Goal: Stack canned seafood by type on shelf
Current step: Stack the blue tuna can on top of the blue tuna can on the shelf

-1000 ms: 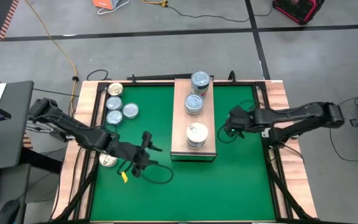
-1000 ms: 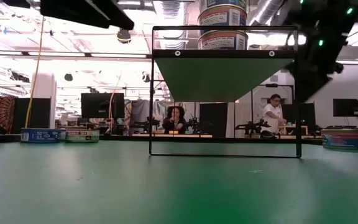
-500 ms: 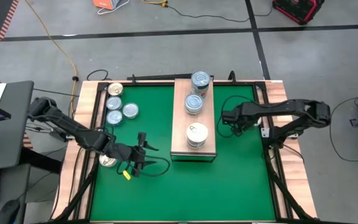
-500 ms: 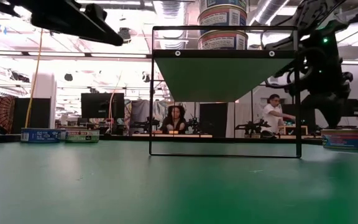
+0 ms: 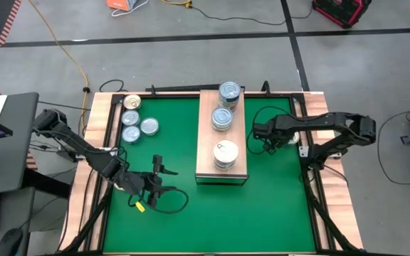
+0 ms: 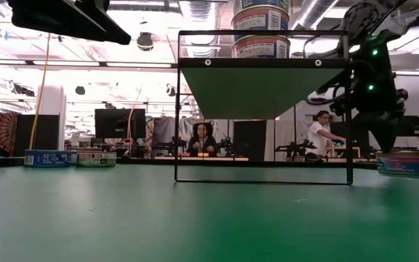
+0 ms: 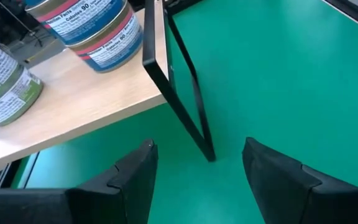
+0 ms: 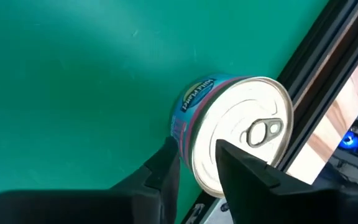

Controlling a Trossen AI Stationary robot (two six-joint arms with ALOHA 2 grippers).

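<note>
Long light-wood shelf block point(image 5: 221, 135) stands on black metal legs over the green mat point(image 5: 205, 206) of the counter, toward the far edge, centre. On its plank top: three stacks of small round seafood tins — a blue-silver-topped stack at the far end point(image 5: 229, 92), another blue-silver one just nearer point(image 5: 221, 118), and a white-topped stack at the near end point(image 5: 225, 153).

Four more flat tins sit loose on the mat by the far left corner: one gold-topped point(image 5: 132, 103), three blue-silver point(image 5: 139, 126). A lone blue-and-pink-labelled tin with a white pull-tab lid point(image 8: 235, 134) lies on the mat against the black rail at the right edge.

Left end effector point(image 5: 159, 186) hangs above the mat, left of the shelf's near end; fingers point(image 7: 129, 180) apart, nothing between them. The shelf's leg frame shows just ahead of it.

Right end effector point(image 5: 260, 133) is low over the mat, right of the shelf. Fingers narrowly apart just beside the lone tin; whether they touch it, cannot tell.

Two people sit in the room beyond the counter.
</note>
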